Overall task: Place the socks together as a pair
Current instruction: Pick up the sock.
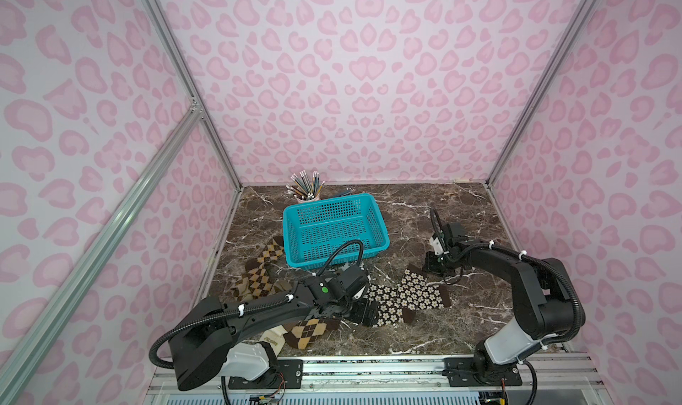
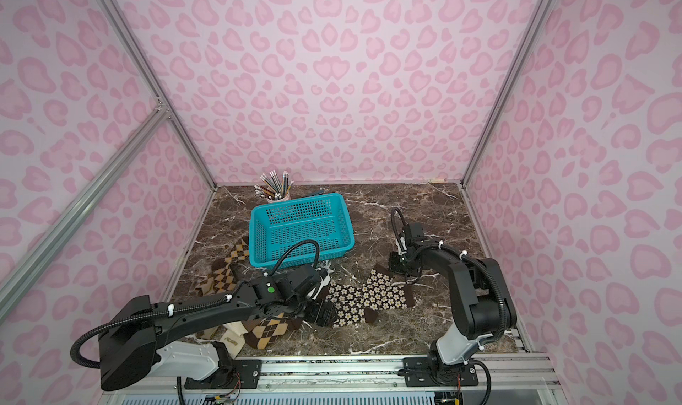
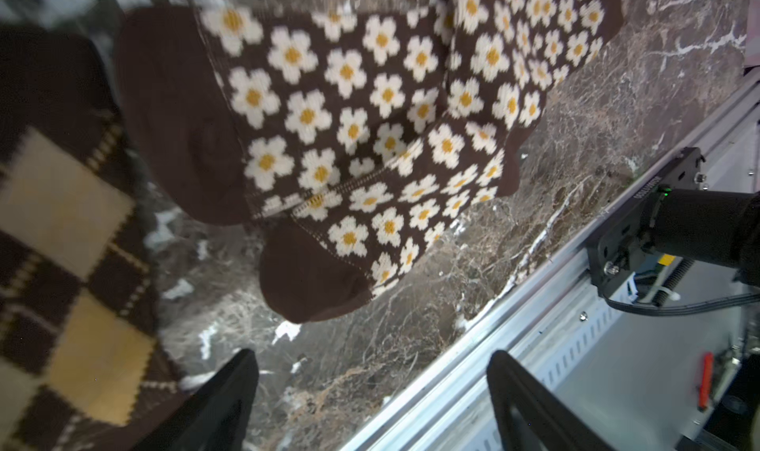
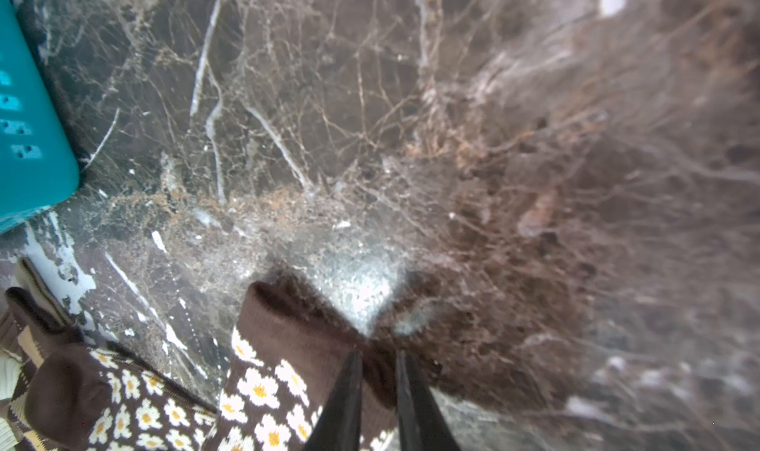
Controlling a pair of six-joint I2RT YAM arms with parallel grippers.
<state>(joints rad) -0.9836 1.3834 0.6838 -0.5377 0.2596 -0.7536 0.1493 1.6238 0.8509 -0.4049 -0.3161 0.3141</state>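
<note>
The step in hand looks like matching the flowered socks point(image 1: 417, 292), which lie mid-table, partly overlapped and skewed across each other rather than stacked; the right gripper point(image 4: 378, 356) has its fingers drawn nearly together with the brown cuff point(image 4: 296, 329) of one sock pinched between them, low against the marble table point(image 1: 443, 325); the left gripper point(image 3: 372, 356) hangs over the toe ends with its fingers wide apart and nothing between them; the next move, as I judge it, calls for lifting that cuff and swinging the sock round until it lies along its mate, cuff to cuff, while the free gripper could pin the toes so the lower sock does not drag; room is tight on the near side, where the toes sit close to the front rail point(image 1: 369, 362), and on the left arm's side, where an argyle sock point(image 1: 312, 331) lies just beside the left gripper; the teal basket point(image 1: 328, 202) stands near, behind the socks; the bare marble beyond and to the right of the right gripper offers the clearest space.
</note>
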